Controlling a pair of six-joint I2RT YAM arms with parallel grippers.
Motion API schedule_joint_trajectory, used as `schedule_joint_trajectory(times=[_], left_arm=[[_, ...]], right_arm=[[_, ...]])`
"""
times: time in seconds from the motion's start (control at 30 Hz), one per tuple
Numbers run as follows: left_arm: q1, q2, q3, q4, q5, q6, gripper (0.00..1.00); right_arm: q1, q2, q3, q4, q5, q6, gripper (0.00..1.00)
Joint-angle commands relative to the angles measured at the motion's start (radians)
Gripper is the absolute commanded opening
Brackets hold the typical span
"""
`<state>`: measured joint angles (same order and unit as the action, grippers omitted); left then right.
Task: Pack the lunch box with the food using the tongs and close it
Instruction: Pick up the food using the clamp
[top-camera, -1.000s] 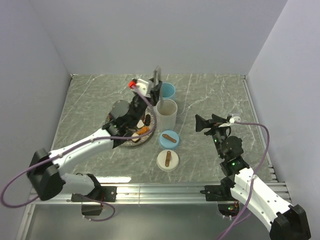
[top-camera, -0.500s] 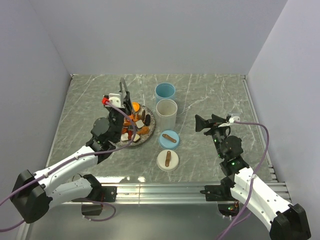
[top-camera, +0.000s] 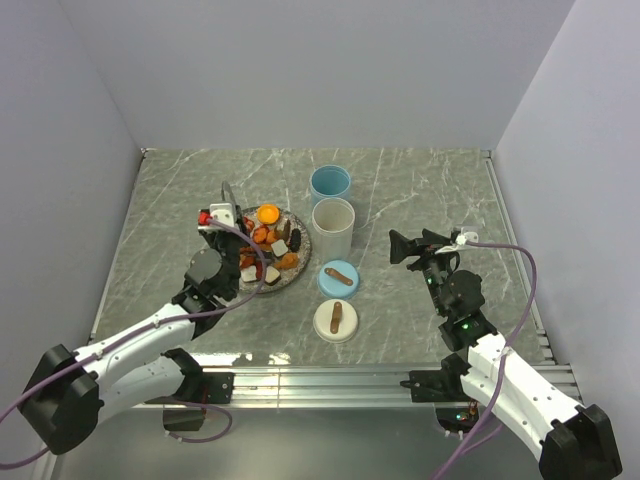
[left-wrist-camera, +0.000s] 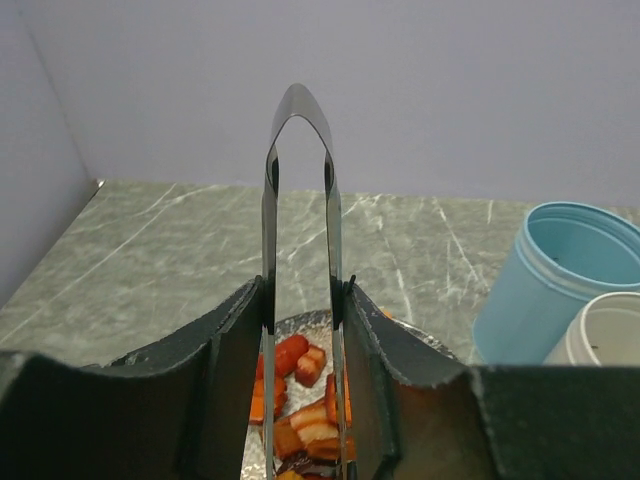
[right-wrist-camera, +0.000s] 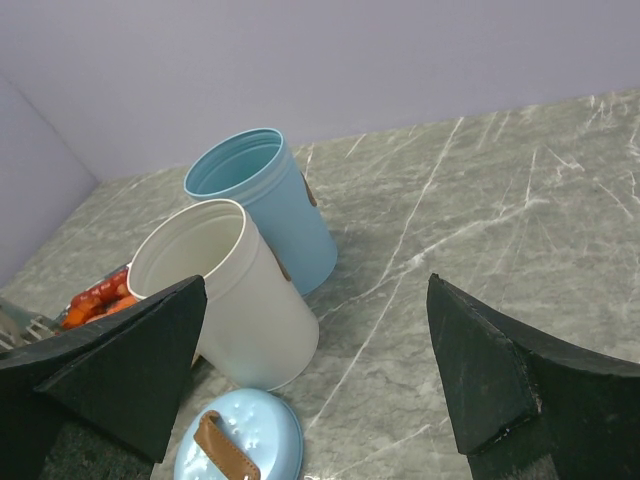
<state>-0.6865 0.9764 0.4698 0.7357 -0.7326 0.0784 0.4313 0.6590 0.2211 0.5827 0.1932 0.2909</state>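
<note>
Tongs (left-wrist-camera: 299, 98) clamped in left claw (left-wrist-camera: 300, 300), food (left-wrist-camera: 292, 352) below, right claw (right-wrist-camera: 315, 290) agape

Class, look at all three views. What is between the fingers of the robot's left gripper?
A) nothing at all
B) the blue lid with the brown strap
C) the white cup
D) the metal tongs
D: in the left wrist view the left gripper is closed on the two arms of the tongs, which stand upright over the food.
</note>
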Motion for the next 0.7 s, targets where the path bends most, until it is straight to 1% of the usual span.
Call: schedule_joint_trajectory(times=[0.0,0.23,0.27,0.3,0.67], left_arm=[[0.011,-0.042,-0.028,0.037,-0.054,-0.04,0.42],[0.044,-0.07,-0.057,0.002,-0.05,-0.071,0.42],[0.045,-0.07,-0.056,-0.005,-0.047,-0.072,0.42],[0.047,-0.07,-0.056,-0.019,-0.044,-0.112,0.42],[0.05,-0.039,-0.02,-0.147,0.019,-0.166,0.38]], right_arm=[[-0.008,0.002,0.001,0.031,0.0,-0.007,0.97],[-0.006,0.001,0.001,0.031,0.003,-0.007,0.98],[-0.006,0.002,0.0,0.029,0.003,-0.007,0.97],[-0.008,0.002,0.001,0.029,0.003,-0.007,0.97],[-0.006,-0.002,-0.002,0.029,0.005,-0.007,0.98]])
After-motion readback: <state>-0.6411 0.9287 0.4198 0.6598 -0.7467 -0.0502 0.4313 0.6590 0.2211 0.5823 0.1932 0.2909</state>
